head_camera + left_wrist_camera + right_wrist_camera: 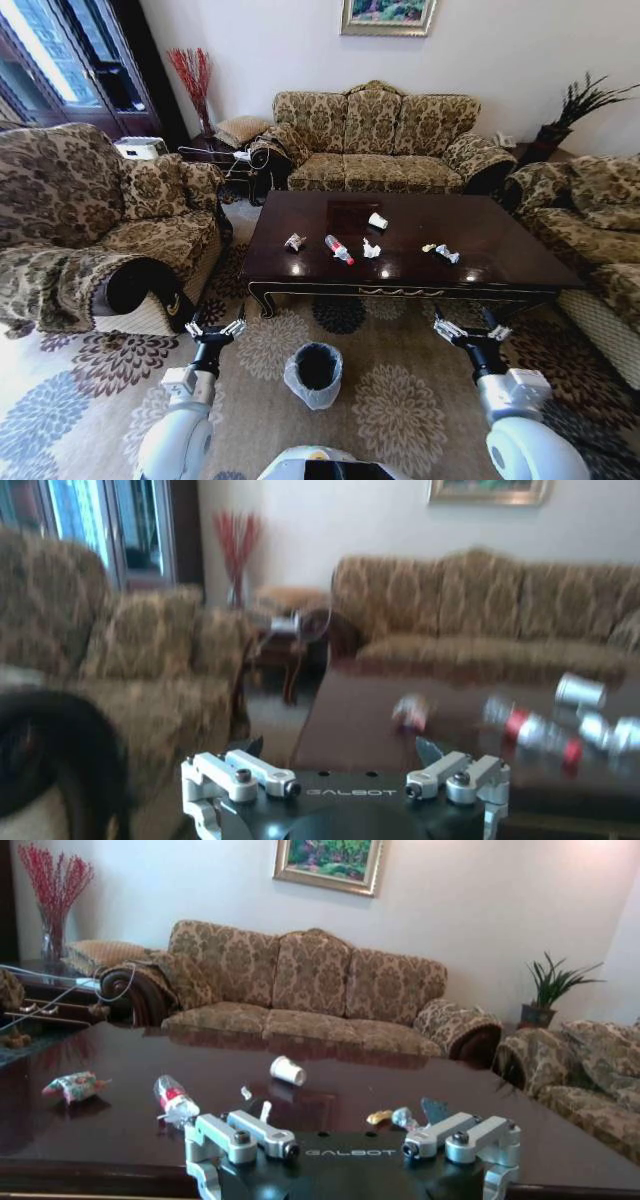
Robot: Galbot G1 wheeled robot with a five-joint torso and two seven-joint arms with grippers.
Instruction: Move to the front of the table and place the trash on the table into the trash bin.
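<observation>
Seen from the head camera, the left gripper hangs low over the carpet just short of the table, its jaws spread wide and holding nothing. Between the two arms, close to the robot's base, stands the trash bin, its white bag folded over the rim and its black inside open upward. The right gripper mirrors the left one on the other side, also wide open and empty. The trash lies beyond both grippers, farther from the robot, strung across the table's near half: a crumpled wrapper farthest left, then the bottle, a crumpled tissue, the paper cup a little farther back, and two small wrappers to the right. The bottle's long axis runs diagonally, its red cap end pointing toward the front edge and to the robot's right. By my reading the wrapper and bottle sit nearer the left arm, the small wrappers nearer the right. The head view alone shows the bin and how it sits behind the grippers; the right wrist view shows the cup tipped on its side with its mouth open; the left wrist view shows the bottle's red label.
</observation>
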